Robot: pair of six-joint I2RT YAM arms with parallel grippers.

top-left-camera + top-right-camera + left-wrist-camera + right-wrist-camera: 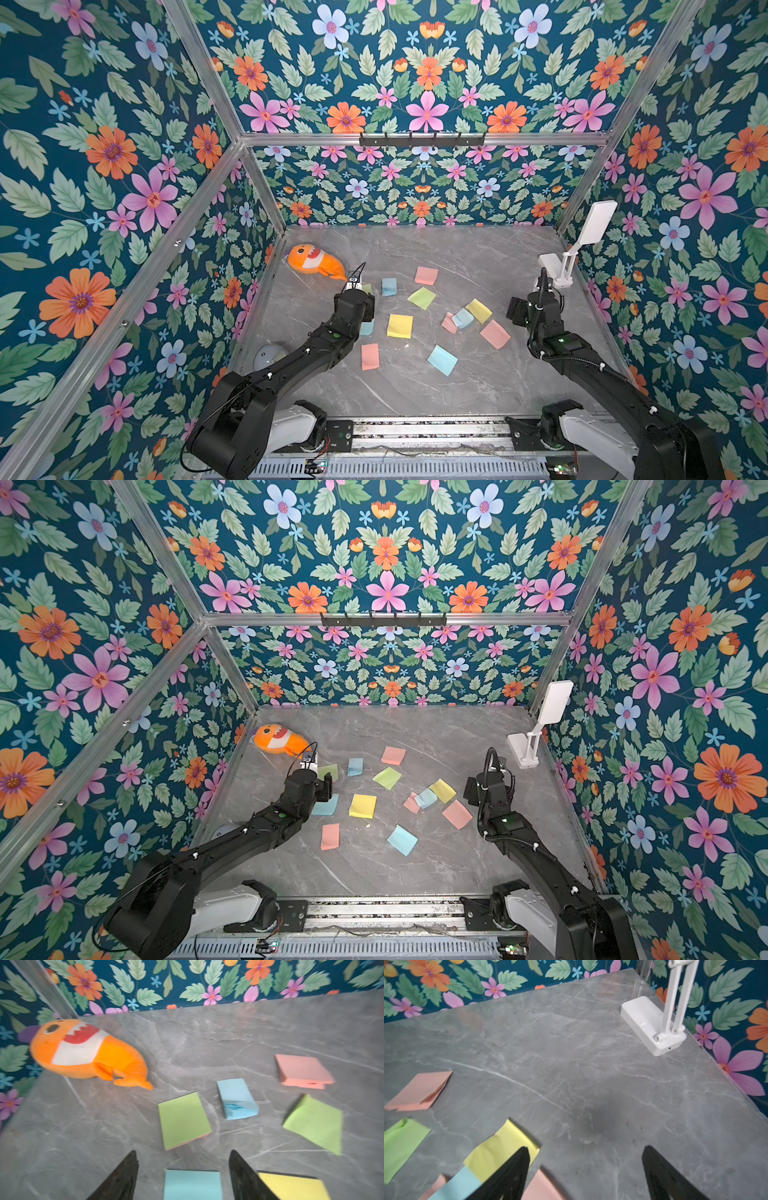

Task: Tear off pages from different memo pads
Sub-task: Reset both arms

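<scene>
Pastel memo pads and loose pages lie scattered over the grey table. My left gripper (182, 1155) hangs open and empty above a blue pad (192, 1184), which shows between its fingers. Beyond it lie a green pad (182, 1120), a crumpled blue pad (236, 1098), a pink pad (303, 1070) and a curled green page (315, 1124). A yellow pad (400, 325) sits mid-table. My right gripper (586, 1148) is open over bare table, with nothing between its fingers. Beside one finger lie a yellow page (500, 1151), a blue page (456, 1186) and a pink sheet (542, 1188).
An orange plush fish (316, 264) lies at the back left. A white folding stand (557, 266) is at the back right, near my right arm. A pale round object (268, 355) sits under my left arm. Flowered walls close three sides. More pink (370, 356) and blue (442, 360) sheets lie nearer the front.
</scene>
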